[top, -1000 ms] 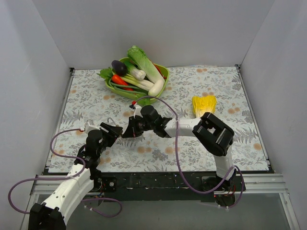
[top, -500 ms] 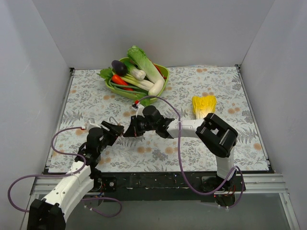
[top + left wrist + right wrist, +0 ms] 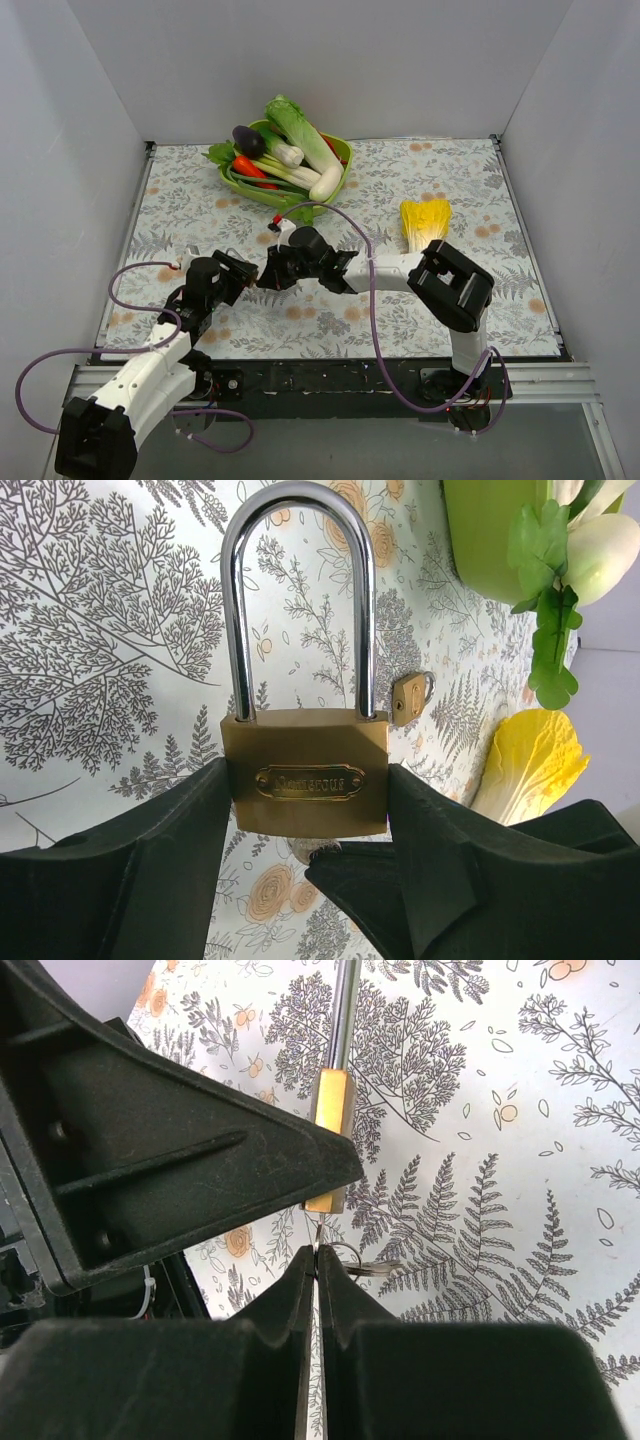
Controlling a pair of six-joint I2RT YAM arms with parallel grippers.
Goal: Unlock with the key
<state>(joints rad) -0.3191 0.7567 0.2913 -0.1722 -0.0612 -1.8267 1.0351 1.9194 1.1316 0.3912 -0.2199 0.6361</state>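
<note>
Key (image 3: 316, 1234) is pinched in the clenched right hand (image 3: 316, 1265), its tip held at the underside of the padlock (image 3: 308, 780), which is clamped by the left hand (image 3: 308, 815).

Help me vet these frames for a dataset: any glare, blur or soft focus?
Top external: even, diffuse light with only soft shadows. Left wrist: the padlock is sharp, with bright streaks of glare along its shackle. Right wrist: the right fingers crowd the lower frame, dark and nearly featureless, and the key shows only as a thin sliver.
</note>
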